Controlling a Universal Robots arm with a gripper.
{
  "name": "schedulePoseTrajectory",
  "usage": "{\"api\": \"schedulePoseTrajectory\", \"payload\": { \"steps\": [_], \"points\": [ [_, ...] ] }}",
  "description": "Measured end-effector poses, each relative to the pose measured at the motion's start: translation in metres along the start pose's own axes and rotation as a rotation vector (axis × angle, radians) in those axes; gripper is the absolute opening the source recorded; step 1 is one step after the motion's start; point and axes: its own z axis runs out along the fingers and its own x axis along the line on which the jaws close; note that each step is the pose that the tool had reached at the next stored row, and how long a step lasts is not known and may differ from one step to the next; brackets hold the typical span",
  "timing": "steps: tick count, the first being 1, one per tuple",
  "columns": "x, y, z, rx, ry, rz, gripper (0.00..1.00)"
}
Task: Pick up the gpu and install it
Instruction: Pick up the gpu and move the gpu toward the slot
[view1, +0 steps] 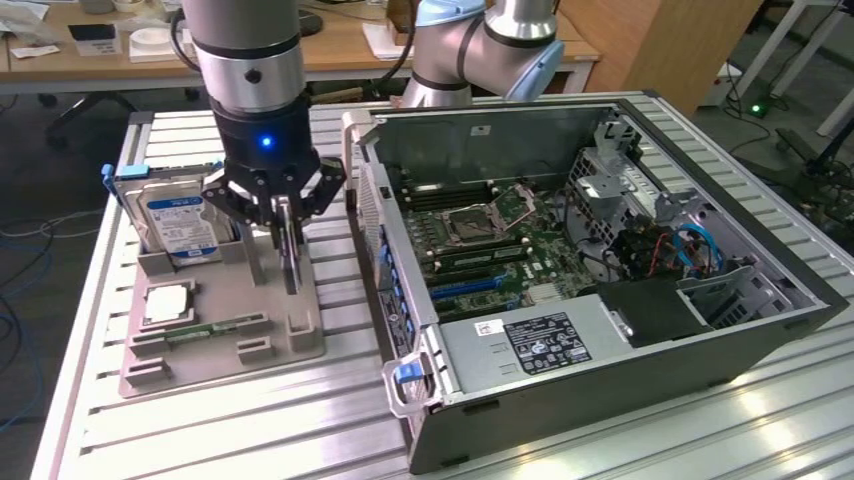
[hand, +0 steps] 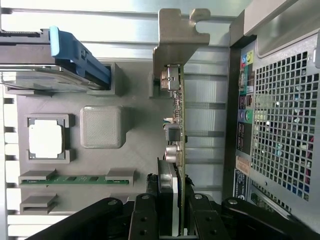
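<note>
1. Gripper (view1: 283, 222) is clamped on the gpu (view1: 288, 262), its dark fingers (view1: 318, 190) pressing the card's upper edge from both sides
2. In the wrist view the same gripper (hand: 172, 200) pinches the gpu (hand: 180, 120), which is seen edge-on, with the silver bracket (hand: 172, 45) at the end away from the fingers
3. The gpu hangs upright and narrow below the gripper, over the grey holder (view1: 267, 340); whether its lower edge touches the holder cannot be told
4. The arm (view1: 247, 50) comes straight down to the gripper, and a small blue light (view1: 266, 141) glows on its dark wrist section
5. On the holder (hand: 135, 100), just beside the gripper toward the exterior view's left, a hard drive (view1: 174, 225) with a blue label stands on edge in its slot
6. Nearer the camera on the same holder lie a square processor chip (view1: 167, 303) and a slim green memory stick (view1: 220, 327), each in its own recess
7. To the exterior view's right of the holder lies an open computer case (view1: 747, 330), showing a green motherboard (view1: 494, 250) and a power supply (view1: 534, 345)
8. Holder and case both rest on a ribbed metal table (view1: 240, 420), with a wooden desk (view1: 334, 45) behind
</note>
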Motion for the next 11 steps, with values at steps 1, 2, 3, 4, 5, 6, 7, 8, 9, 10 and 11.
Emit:
{"api": "schedulePoseTrajectory", "payload": {
  "steps": [1,2,3,4,5,6,7,8,9,10,11],
  "points": [
    [0.000,0.0000,-0.0011,0.0000,0.0000,0.000,0.28],
    [0.000,0.0000,-0.0022,0.0000,-0.0001,0.000,0.28],
    [0.000,0.0000,-0.0033,0.0000,-0.0001,0.000,0.28],
    [0.000,0.0001,-0.0046,0.0000,0.0000,0.000,0.28],
    [0.000,0.0001,-0.0058,0.0000,-0.0001,0.000,0.28],
    [0.000,0.0001,-0.0072,0.0000,0.0000,0.000,0.28],
    [0.000,0.0001,-0.0085,0.0000,0.0000,0.000,0.28],
    [0.000,0.0001,-0.0098,0.0000,0.0000,0.000,0.28],
    [0.000,0.0001,-0.0109,0.0000,-0.0001,0.000,0.28],
    [0.000,0.0001,-0.0121,0.0000,0.0000,0.000,0.28],
    [0.000,0.0001,-0.0135,0.0000,0.0000,0.000,0.28]
  ]
}}
